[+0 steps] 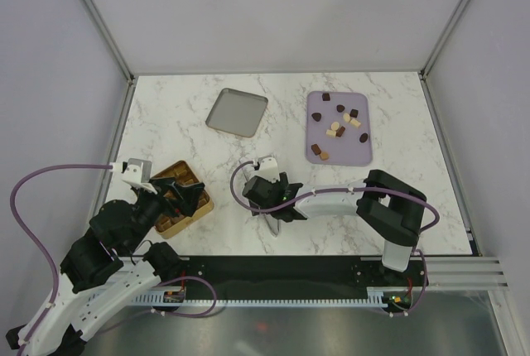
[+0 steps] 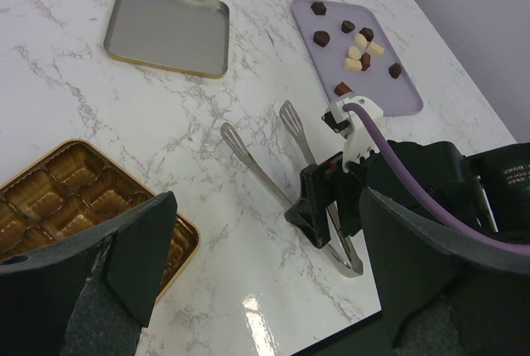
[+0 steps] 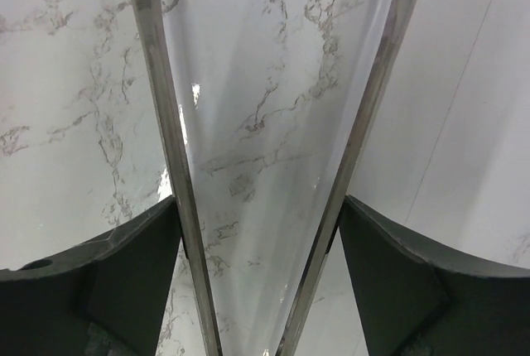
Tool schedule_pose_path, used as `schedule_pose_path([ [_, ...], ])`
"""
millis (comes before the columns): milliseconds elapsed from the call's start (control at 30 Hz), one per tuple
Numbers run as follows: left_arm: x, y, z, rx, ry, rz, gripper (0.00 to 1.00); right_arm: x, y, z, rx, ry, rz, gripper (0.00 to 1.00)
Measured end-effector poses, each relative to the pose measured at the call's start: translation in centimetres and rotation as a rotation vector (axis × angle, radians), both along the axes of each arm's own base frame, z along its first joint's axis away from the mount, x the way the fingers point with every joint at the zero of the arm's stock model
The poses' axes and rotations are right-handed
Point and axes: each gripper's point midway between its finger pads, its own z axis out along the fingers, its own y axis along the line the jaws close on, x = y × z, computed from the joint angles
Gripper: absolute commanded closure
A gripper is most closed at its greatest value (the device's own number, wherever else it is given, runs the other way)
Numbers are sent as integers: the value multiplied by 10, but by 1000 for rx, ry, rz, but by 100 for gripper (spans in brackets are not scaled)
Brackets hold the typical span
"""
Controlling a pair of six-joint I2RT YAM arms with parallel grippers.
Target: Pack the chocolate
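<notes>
Nearest the arm bases, at about 8 o'clock on the marble table (image 1: 166,124) as seen from overhead, the left gripper (image 1: 178,193) is held over the gold box (image 2: 74,190). Its jaws are spread wide and nothing is gripped between them. Brown grid compartments can be seen in the box from the left wrist view, where only its right part is visible behind the left finger.

At 3 o'clock from the box, near the middle of the table, the right gripper (image 3: 258,207) is set low over a pair of metal tongs (image 3: 163,124). In the right wrist view the two arms of the tongs are seen running between the fingers, one laid against the inner edge of each. The tongs are thus gripped near their joined end. The arms remain splayed apart toward their tips, so how hard they are squeezed cannot be told. From the left wrist view the tips are seen pointing away toward 11 o'clock, close to the marble surface.

Farther back, at 11 o'clock from the right gripper, a shallow silver tray (image 1: 237,112) is laid flat on the table, well apart from everything else.

At 1 o'clock from the right gripper, right of centre toward the back of the table, the lilac tray (image 1: 358,151) is found. The chocolate (image 1: 339,130) is scattered loosely on it, as dark brown pieces mixed with a few cream-white ones, well apart from both grippers and from the gold box.
</notes>
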Motion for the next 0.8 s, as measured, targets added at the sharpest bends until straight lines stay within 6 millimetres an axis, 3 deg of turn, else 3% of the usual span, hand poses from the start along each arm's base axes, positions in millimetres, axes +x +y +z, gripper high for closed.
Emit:
schedule_pose_path([
  [300,0,0,0,0,0,1,0,-11,-5,10,-40,24,92,37],
  [400,1,0,-1,3,3,3,0,-16,-8,34,-26,37,142,38],
  [500,2,-1,-5,12,12,3,0,-14,-9,71,17,30,173,39],
  [667,5,-5,-10,33,34,-1,0,6,-23,123,70,8,163,41],
  [800,8,-10,-16,59,61,-6,0,28,-51,143,61,9,116,43],
])
